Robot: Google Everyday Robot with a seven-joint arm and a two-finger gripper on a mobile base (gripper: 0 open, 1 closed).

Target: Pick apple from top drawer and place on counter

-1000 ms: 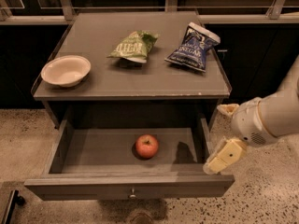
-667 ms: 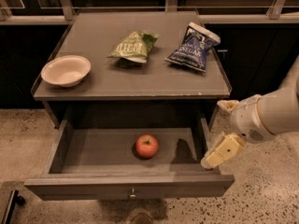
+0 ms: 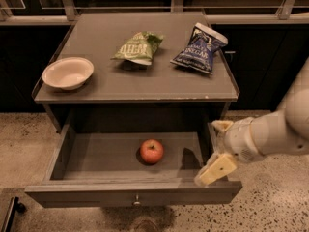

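Note:
The small red apple (image 3: 151,151) lies on the floor of the open top drawer (image 3: 120,193), near its middle. The drawer is pulled out, with a small metal knob (image 3: 137,199) on its front panel. The grey counter (image 3: 140,83) is above it. My gripper (image 3: 208,152) hangs over the drawer's right side wall, to the right of the apple and apart from it. Its two pale fingers are spread, one finger (image 3: 221,125) at the wall's top and the other (image 3: 216,169) near the front corner. It holds nothing.
On the counter stand a white bowl (image 3: 67,72) at the left, a green chip bag (image 3: 137,47) in the middle and a blue chip bag (image 3: 200,48) at the right. Speckled floor (image 3: 275,202) surrounds the cabinet. A pale grey rail runs behind it.
My gripper has shifted a little to the left, closer over the drawer's right wall. The apple and the drawer have not moved.

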